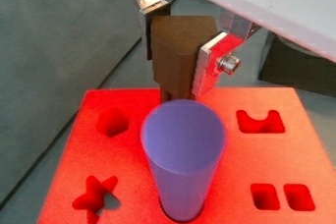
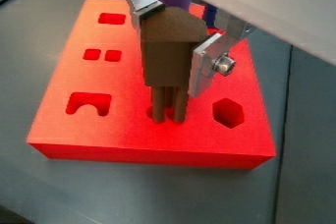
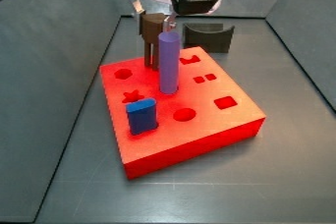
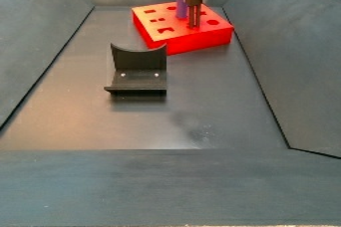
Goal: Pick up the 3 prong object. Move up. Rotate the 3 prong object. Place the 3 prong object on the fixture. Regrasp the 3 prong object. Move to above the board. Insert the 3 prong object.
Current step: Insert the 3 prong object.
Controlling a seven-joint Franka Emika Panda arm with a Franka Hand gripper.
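I see the gripper (image 2: 184,46) directly above the board (image 2: 79,130), its silver fingers (image 2: 207,61) clamped on the upper sides of the 3 prong object (image 2: 167,61), a dark brown block held upright. In a wrist view its prongs (image 2: 167,105) point down and reach the board's top face at a hole near the edge, beside the hexagonal cut-out (image 2: 229,114); I cannot tell how deep they sit. In a wrist view the purple cylinder (image 1: 183,159) stands upright in the board (image 1: 250,159), just beside the brown piece (image 1: 174,61) and between the camera and it. In a side view the blue block (image 3: 141,116) stands in the board (image 3: 210,120) near its front corner, apart from the cylinder (image 3: 168,59) and the gripper (image 3: 160,22). The fixture (image 4: 135,70) sits on the dark floor, well apart from the board (image 4: 173,34), with its curved notch facing up; in a side view it shows just behind the board as a dark block (image 3: 210,36). I can read no labels or writing anywhere.
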